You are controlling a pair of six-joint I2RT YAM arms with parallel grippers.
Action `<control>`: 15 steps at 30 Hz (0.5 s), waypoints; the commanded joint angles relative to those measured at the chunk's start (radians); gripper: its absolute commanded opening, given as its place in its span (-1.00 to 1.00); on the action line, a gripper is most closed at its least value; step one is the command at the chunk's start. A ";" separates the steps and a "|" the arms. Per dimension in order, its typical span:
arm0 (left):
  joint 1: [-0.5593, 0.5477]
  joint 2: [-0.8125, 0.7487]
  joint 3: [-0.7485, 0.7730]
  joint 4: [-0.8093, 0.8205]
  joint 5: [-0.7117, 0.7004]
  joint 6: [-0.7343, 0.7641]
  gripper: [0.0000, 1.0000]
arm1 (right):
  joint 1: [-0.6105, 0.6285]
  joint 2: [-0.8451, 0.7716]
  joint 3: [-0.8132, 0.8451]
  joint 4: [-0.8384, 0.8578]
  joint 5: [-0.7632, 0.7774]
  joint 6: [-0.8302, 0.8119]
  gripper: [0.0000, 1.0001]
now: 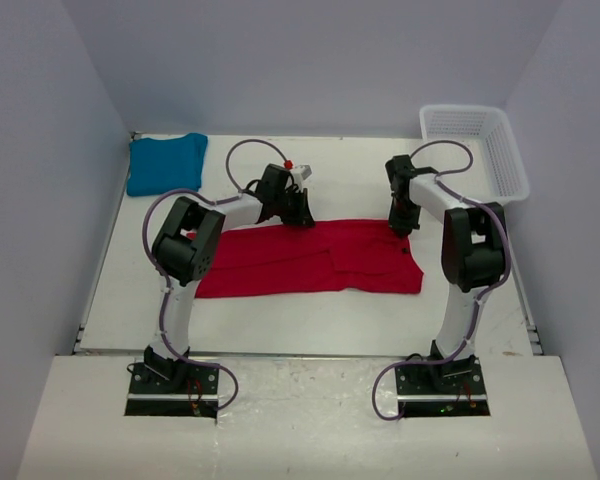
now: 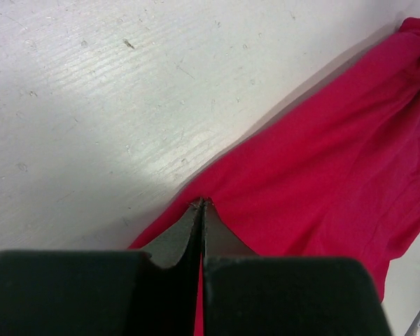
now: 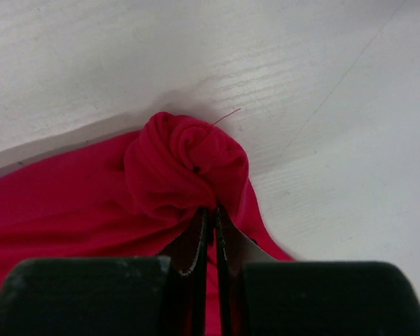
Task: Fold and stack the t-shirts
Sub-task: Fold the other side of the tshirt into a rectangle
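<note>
Left gripper (image 2: 201,204) and right gripper (image 3: 208,208) each pinch the centrally spread red shirt (image 1: 310,262) at its far edge; best raise both evenly, cloth taut, then fold nearward. Teal shirt (image 1: 166,162) lies far-left.

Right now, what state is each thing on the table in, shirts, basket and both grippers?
Red t-shirt, lying flat, spread wide, far edge pinched by both grippers.
Blue t-shirt, folded, lying at the far left corner.
Basket, upright, looks empty.
Left gripper, shut on the red t-shirt's edge.
Right gripper, shut on a bunched bit of the red t-shirt.
</note>
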State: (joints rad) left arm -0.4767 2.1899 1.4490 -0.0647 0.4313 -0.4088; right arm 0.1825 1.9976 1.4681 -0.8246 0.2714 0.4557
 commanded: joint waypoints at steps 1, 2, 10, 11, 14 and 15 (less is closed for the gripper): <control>0.033 0.034 -0.033 -0.098 -0.091 0.054 -1.00 | -0.005 -0.071 -0.045 0.021 0.031 0.009 -0.99; 0.033 0.034 -0.035 -0.093 -0.088 0.056 -1.00 | -0.006 -0.075 -0.042 0.012 0.020 0.014 -0.90; 0.033 0.028 -0.052 -0.087 -0.081 0.054 -1.00 | -0.006 -0.114 0.043 -0.014 -0.034 -0.051 0.03; 0.033 0.028 -0.053 -0.084 -0.082 0.054 -1.00 | -0.005 -0.106 0.063 -0.021 -0.035 -0.054 0.03; 0.033 0.027 -0.064 -0.075 -0.075 0.051 -1.00 | -0.005 -0.060 0.152 -0.034 -0.054 -0.080 0.02; 0.033 0.025 -0.070 -0.073 -0.074 0.051 -1.00 | -0.005 -0.039 0.185 -0.034 -0.064 -0.092 -0.01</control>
State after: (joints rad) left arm -0.4667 2.1883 1.4334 -0.0433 0.4488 -0.4084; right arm 0.1822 1.9404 1.5555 -0.8482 0.2325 0.4049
